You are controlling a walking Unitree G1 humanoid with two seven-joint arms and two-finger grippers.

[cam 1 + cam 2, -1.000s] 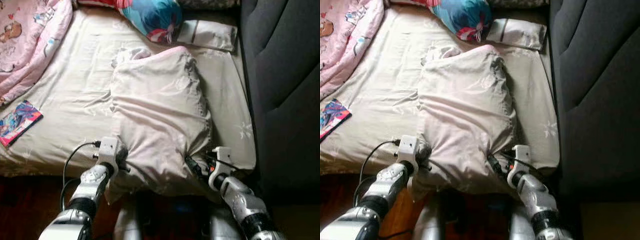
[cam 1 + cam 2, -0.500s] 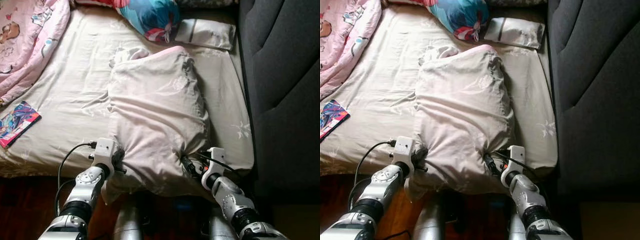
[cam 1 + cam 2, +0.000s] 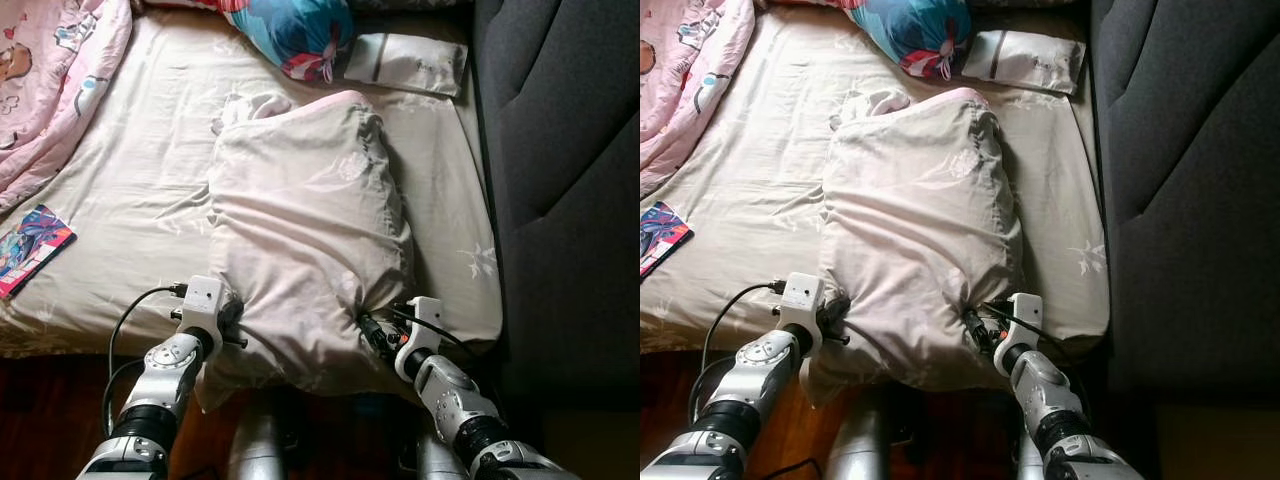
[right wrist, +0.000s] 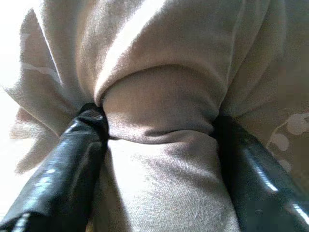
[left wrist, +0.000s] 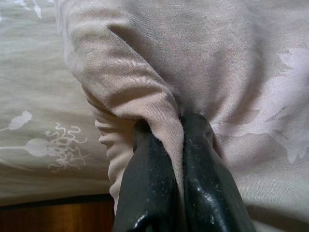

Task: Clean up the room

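Note:
A large beige pillow (image 3: 305, 230) lies lengthwise on the bed (image 3: 130, 210), its near end hanging over the bed's front edge. My left gripper (image 3: 232, 322) is shut on the pillow's near left corner; in the left wrist view its black fingers (image 5: 145, 183) pinch a fold of the fabric (image 5: 159, 121). My right gripper (image 3: 368, 328) is shut on the near right corner, and its fingers (image 4: 72, 164) squeeze a thick bunch of the pillow (image 4: 159, 145) between them.
A pink patterned blanket (image 3: 55, 80) is heaped at the far left. A colourful book (image 3: 30, 250) lies near the left front edge. A blue and red cushion (image 3: 290, 35) and a small white pillow (image 3: 405, 62) sit at the head. A dark grey padded wall (image 3: 560, 180) runs along the right.
Both arms have stayed nearly still with the pillow's corners still held, and the pillow's near end hangs over the bed edge about as before. The camera has shifted slightly.

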